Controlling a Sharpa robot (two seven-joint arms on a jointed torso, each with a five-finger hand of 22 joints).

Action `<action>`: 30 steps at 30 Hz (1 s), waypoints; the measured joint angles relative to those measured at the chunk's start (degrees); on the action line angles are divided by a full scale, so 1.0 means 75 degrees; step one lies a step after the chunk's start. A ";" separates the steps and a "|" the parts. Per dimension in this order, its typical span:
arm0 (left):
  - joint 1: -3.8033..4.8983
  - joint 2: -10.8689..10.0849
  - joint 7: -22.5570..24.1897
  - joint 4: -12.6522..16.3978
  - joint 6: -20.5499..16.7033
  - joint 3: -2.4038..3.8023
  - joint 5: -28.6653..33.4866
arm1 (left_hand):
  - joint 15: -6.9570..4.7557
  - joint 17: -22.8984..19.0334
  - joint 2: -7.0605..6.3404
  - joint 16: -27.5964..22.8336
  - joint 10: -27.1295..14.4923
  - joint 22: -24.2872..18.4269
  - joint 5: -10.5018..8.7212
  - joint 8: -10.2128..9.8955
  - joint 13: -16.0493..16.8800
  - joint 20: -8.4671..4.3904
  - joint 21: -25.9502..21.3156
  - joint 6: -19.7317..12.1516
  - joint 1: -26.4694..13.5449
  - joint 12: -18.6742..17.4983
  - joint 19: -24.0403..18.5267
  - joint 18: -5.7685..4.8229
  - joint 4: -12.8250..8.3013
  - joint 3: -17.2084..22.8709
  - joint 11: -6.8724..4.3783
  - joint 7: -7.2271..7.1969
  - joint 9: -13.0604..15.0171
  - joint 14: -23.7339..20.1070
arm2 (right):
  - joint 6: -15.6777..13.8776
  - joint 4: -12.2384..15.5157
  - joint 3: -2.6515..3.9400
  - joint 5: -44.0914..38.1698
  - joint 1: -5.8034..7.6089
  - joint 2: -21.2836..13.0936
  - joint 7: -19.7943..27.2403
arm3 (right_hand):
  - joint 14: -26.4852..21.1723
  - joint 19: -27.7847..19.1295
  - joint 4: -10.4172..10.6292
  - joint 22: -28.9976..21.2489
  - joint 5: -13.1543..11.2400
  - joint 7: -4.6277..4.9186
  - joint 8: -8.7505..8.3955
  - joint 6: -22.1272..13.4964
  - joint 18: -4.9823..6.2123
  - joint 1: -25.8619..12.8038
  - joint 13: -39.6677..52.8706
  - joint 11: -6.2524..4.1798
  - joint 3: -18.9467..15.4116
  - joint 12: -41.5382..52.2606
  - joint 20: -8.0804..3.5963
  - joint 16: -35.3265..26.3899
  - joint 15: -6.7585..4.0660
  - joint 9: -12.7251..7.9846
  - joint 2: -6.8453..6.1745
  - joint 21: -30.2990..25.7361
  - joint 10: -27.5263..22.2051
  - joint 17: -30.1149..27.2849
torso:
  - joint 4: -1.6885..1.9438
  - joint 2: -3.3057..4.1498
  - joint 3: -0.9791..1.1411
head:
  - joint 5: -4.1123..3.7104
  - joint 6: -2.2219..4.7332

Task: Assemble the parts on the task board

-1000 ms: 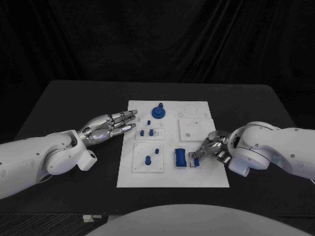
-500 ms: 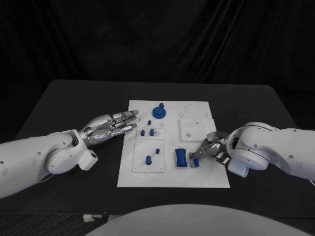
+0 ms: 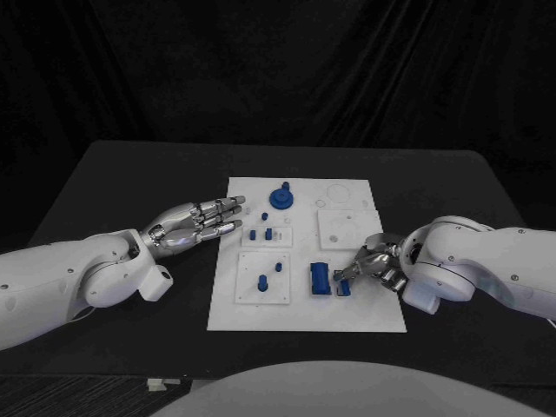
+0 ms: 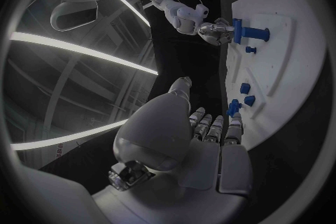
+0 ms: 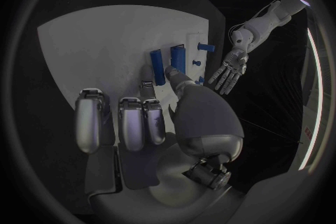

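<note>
the right hand [image 3: 376, 263] is working at the near right part of the task board [image 3: 306, 320], its fingers curled down onto a small blue part [image 3: 345, 287] that is standing just beside the larger upright blue block [image 3: 317, 279]. the thumb and a finger appear to be pinching that small part, though the fingertips are hiding much of it, so whether it is truly clamped or only touched is a judgement. in the right wrist view the two blue pieces [image 5: 167, 59] are standing right ahead of the fingertips, close together on the white plate.

the left hand [image 3: 193, 225] is hovering flat with its fingers stretched and apart, holding nothing, at the board's left edge. just beyond its fingertips are lying two small blue pegs [image 3: 263, 234], and farther off from it the tall blue knob [image 3: 281, 196] is standing. the counter [image 3: 128, 174] is carrying the board between both arms.

the step in hand looks like seating the small part next to the blue block. the next move is probably calling for a steady downward press while keeping the piece upright and lined up with its slot, without nudging the block alongside. the left hand is placed well to steady the board if it slides.
</note>
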 measured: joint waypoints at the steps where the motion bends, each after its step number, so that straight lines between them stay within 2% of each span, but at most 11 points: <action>1: -0.0004 0.0001 -0.0003 -0.0001 0.0003 0.0000 0.0000 | 0.0000 0.0000 0.0000 0.0000 0.0000 0.0000 0.0000 0.0000 0.0000 0.0000 0.0000 0.0000 0.0000 0.0000 0.0000 0.0000 0.0000 0.0000 0.0000 0.0000 0.0000 0.0000 | 0.0002 -0.0001 0.0000 -0.0005 0.0000 0.0001 0.0000 | 0.0000 0.0000 0.0036 0.0000 -0.0042 0.0000 0.0000 0.0000 0.0000 -0.0008 0.0000 0.0000 -0.0035 0.0000 0.0000 0.0000 0.0000 0.0002 0.0008 0.0000 0.0000 0.0000 | 0.0000 0.0000 -0.0001 | 0.0002 0.0000; 4: -0.0023 0.0003 -0.0013 -0.0003 0.0018 -0.0001 0.0000 | 0.0000 0.0000 0.0000 0.0000 0.0000 0.0000 0.0000 0.0000 0.0000 0.0000 0.0000 0.0000 0.0000 0.0000 0.0000 0.0000 0.0000 0.0000 0.0000 0.0000 0.0000 0.0000 | 0.0010 -0.0006 0.0000 -0.0023 0.0000 0.0008 -0.0002 | 0.0000 0.0000 0.0180 0.0000 -0.0267 0.0000 0.0030 0.0000 0.0000 -0.0125 0.0000 0.0000 -0.0180 0.0000 0.0000 0.0000 0.0000 0.0023 0.0009 0.0000 0.0000 0.0000 | 0.0000 0.0000 -0.0001 | 0.0004 0.0000; 9: -0.0057 0.0003 -0.0030 -0.0006 0.0031 -0.0003 0.0000 | 0.0000 0.0001 0.0028 0.0000 0.0000 0.0007 0.0031 0.0000 0.0000 0.0000 0.0000 0.0000 0.0028 0.0000 0.0000 0.0000 -0.0021 0.0021 0.0000 0.0000 0.0000 0.0000 | 0.0025 -0.0012 0.0000 -0.0051 -0.0001 0.0019 -0.0003 | 0.0000 0.0000 0.0432 0.0000 -0.0411 0.0000 0.0066 0.0000 0.0000 -0.0354 0.0000 0.0000 -0.0432 0.0000 0.0000 0.0000 0.0000 0.0063 -0.0142 -0.0029 0.0000 0.0000 | 0.0000 -0.0001 -0.0001 | 0.0016 0.0000; 17: -0.0097 -0.0020 -0.0042 -0.0002 0.0040 -0.0003 0.0000 | 0.0000 -0.0005 -0.0002 0.0000 0.0000 0.0007 0.0031 0.0000 0.0000 -0.0001 0.0000 0.0028 0.0058 0.0000 0.0000 0.0000 -0.0021 0.0021 0.0000 0.0027 0.0000 0.0000 | 0.0035 0.0019 0.0001 -0.0067 -0.0001 -0.0017 -0.0003 | 0.0000 0.0000 0.0723 0.0006 -0.0744 -0.0008 0.0140 -0.0042 0.0000 -0.0460 0.0000 0.0001 -0.0828 0.0000 0.0000 0.0000 0.0001 0.0124 -0.0119 -0.0032 0.0000 0.0000 | 0.0000 0.0000 -0.0001 | 0.0039 0.0000; 21: -0.0102 -0.0046 -0.0042 0.0003 0.0040 -0.0001 0.0000 | 0.0000 -0.0006 -0.0002 0.0000 0.0000 0.0006 0.0031 0.0000 0.0000 0.0000 0.0000 0.0028 0.0058 0.0000 0.0000 -0.0001 -0.0021 0.0021 0.0000 0.0027 0.0000 0.0000 | -0.0018 0.0150 0.0003 -0.0073 -0.0001 -0.0164 0.0019 | -0.0002 0.0001 0.0853 0.0006 -0.0727 -0.0001 0.0179 -0.0057 0.0000 -0.0486 0.0000 0.0001 -0.0957 0.0000 -0.0002 0.0000 -0.0001 0.0175 -0.0093 -0.0061 0.0000 0.0000 | 0.0000 0.0000 -0.0001 | 0.0060 0.0000; 24: -0.0105 -0.0058 -0.0043 0.0007 0.0039 -0.0001 0.0000 | 0.0000 -0.0005 -0.0002 0.0000 0.0000 0.0006 0.0030 0.0000 0.0000 0.0000 0.0000 0.0028 0.0058 0.0000 0.0000 0.0000 -0.0021 0.0021 0.0000 0.0027 0.0000 0.0000 | -0.0098 0.0316 0.0003 -0.0138 0.0002 -0.0356 0.0071 | -0.0007 0.0029 0.0837 0.0005 -0.0253 -0.0053 0.0501 -0.0109 0.0000 -0.0336 0.0000 -0.0041 -0.1032 0.0000 -0.0029 0.0030 -0.0062 0.0439 0.0011 -0.0061 -0.0005 0.0000 | 0.0000 -0.0001 0.0000 | 0.0068 0.0000; 25: -0.0105 -0.0063 -0.0043 0.0009 0.0038 -0.0001 0.0000 | 0.0000 -0.0005 -0.0003 0.0000 0.0000 0.0006 0.0030 0.0000 0.0000 0.0000 0.0000 0.0028 0.0058 0.0000 0.0000 0.0000 -0.0034 0.0034 0.0000 0.0027 0.0000 0.0000 | -0.0132 0.0405 0.0003 -0.0204 0.0009 -0.0447 0.0106 | -0.0008 0.0015 0.0812 0.0005 -0.0197 -0.0069 0.0610 -0.0124 0.0001 -0.0244 0.0000 -0.0057 -0.1058 0.0000 -0.0045 0.0036 -0.0063 0.0530 0.0019 -0.0061 0.0000 0.0000 | 0.0000 -0.0001 -0.0001 | 0.0069 0.0000; 26: -0.0105 -0.0067 -0.0043 0.0009 0.0038 -0.0001 0.0000 | 0.0000 -0.0005 -0.0002 0.0000 0.0000 0.0006 0.0030 0.0000 0.0000 -0.0001 0.0000 0.0028 0.0058 0.0000 0.0000 0.0000 -0.0043 0.0043 0.0000 0.0027 0.0000 0.0000 | -0.0154 0.0465 0.0003 -0.0273 0.0014 -0.0507 0.0135 | -0.0020 0.0023 0.0762 0.0005 -0.0178 -0.0084 0.0842 -0.0140 0.0001 -0.0092 0.0000 -0.0090 -0.1107 0.0000 -0.0092 0.0036 -0.0108 0.0739 0.0008 -0.0061 0.0001 0.0000 | 0.0000 -0.0001 0.0000 | 0.0070 0.0000; 28: -0.0106 -0.0076 -0.0043 0.0010 0.0037 -0.0001 0.0000 | 0.0000 -0.0005 -0.0002 0.0000 0.0000 0.0006 0.0030 0.0000 0.0000 -0.0001 0.0000 0.0028 0.0058 0.0000 0.0000 0.0000 -0.0043 0.0043 0.0000 0.0027 0.0000 0.0000 | -0.0194 0.0632 0.0003 -0.0514 0.0030 -0.0646 0.0214 | -0.0013 0.0018 0.0726 0.0005 -0.0268 -0.0203 0.1649 -0.0409 0.0000 0.0215 0.0000 -0.0167 -0.1279 0.0000 -0.0155 0.0036 -0.0179 0.1552 0.0000 -0.0046 -0.0002 0.0000 | 0.0000 -0.0001 -0.0001 | 0.0074 0.0000; 29: -0.0106 -0.0080 -0.0044 0.0010 0.0037 -0.0001 0.0000 | 0.0000 -0.0005 -0.0002 0.0000 0.0000 0.0006 0.0030 0.0000 0.0000 -0.0001 0.0000 0.0028 0.0058 0.0000 -0.0001 0.0000 -0.0043 0.0043 0.0000 0.0027 0.0000 0.0000 | -0.0201 0.0701 0.0003 -0.0642 0.0036 -0.0698 0.0251 | -0.0013 0.0024 0.0795 0.0005 -0.0382 -0.0260 0.2253 -0.0698 0.0000 0.0397 0.0000 -0.0226 -0.1410 0.0000 -0.0204 0.0036 -0.0237 0.2209 0.0014 -0.0019 -0.0003 0.0000 | 0.0000 -0.0001 0.0000 | 0.0074 0.0000; 30: -0.0107 -0.0083 -0.0044 0.0010 0.0036 -0.0001 0.0000 | 0.0000 -0.0005 -0.0002 0.0000 0.0000 0.0006 0.0030 0.0000 0.0000 -0.0001 0.0000 0.0028 0.0058 0.0000 0.0000 0.0000 -0.0043 0.0043 0.0000 0.0027 0.0000 0.0000 | -0.0203 0.0762 0.0003 -0.0778 0.0040 -0.0742 0.0286 | -0.0013 0.0018 0.0836 0.0005 -0.0445 -0.0293 0.2605 -0.0846 0.0000 0.0530 -0.0001 -0.0273 -0.1468 0.0000 -0.0210 0.0036 -0.0259 0.2592 0.0027 -0.0019 0.0000 0.0000 | -0.0001 -0.0001 0.0000 | 0.0068 0.0000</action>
